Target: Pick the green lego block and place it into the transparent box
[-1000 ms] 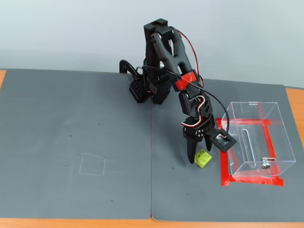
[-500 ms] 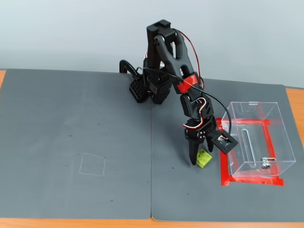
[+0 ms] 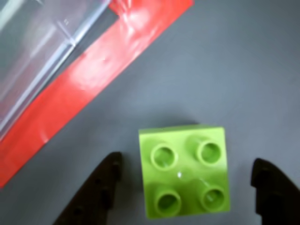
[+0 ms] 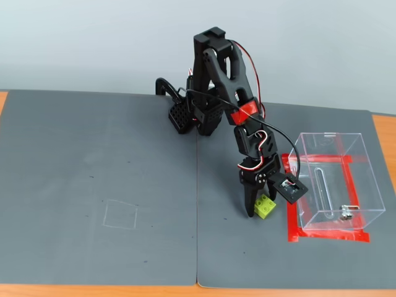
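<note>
While the black two-finger gripper [image 3: 185,187] hangs low over the dark grey table mat [image 4: 93,185], its jaws stand wide apart with nothing held: in the wrist view one dark finger rises at the lower left of the frame and the other at the lower right, and the small lime-green plastic lego block with four round studs [image 3: 183,171] sits on the mat between them, seemingly clear of both. That block lies a little closer to the left finger and is turned slightly against the line of the jaws, so a good grasp, as I judge it, calls for centring the gripper over the studs and lowering until the fingertips sit beside the block's flat side walls before closing; closing while off-centre could push or twist the block away. In the fixed view the block [image 4: 265,206] sits right of centre in the lower half of the frame, under the arm's tip and just left of the red tape outline [image 4: 322,235]. Standing inside that outline, the clear acrylic transparent box [image 4: 337,182] occupies the right of the frame, near the block but not touching it. Its top looks open, so the lift should clear the near wall before release.
</note>
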Controlling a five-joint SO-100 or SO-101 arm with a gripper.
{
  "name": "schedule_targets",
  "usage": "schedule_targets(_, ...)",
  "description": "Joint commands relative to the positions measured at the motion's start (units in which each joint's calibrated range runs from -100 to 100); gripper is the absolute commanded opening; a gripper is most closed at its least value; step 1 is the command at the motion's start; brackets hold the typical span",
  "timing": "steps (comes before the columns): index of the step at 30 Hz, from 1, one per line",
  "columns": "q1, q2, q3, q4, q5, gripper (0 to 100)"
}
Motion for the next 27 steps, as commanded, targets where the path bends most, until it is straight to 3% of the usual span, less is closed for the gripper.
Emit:
schedule_targets(1,0.3,-0.3,-2.5,-0.9,-0.2,31)
schedule_targets(7,0.4,-0.2,-2.4,-0.9,-0.2,29)
schedule_targets(15,0.4,-0.2,-1.9,-0.3,-0.1,12)
schedule_targets(27,0.3,-3.7,-2.3,-0.1,0.4,12)
